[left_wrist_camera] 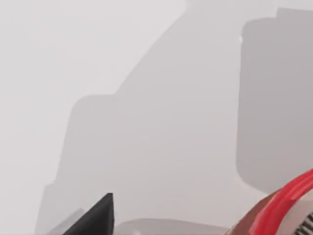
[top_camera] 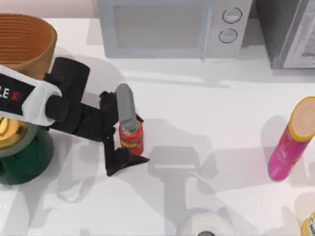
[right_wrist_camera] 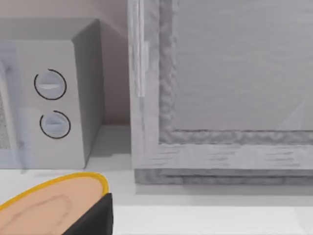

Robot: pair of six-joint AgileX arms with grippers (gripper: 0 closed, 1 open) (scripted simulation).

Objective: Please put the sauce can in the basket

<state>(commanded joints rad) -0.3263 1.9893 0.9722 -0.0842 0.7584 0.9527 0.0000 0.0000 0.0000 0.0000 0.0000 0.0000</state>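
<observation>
white bench (top_camera: 206, 113): left gripper (top_camera: 129, 140) fingers straddle the sauce can (top_camera: 131, 137), not yet gripping it, well right of the basket (top_camera: 27, 42). grasp not done yet; closing, lifting and carrying to the basket remain.

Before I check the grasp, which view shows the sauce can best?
The top view: the whole sauce can stands upright between the left gripper's fingers. The left wrist view catches just its red rim at a corner. The right wrist view faces the microwave instead.
</observation>
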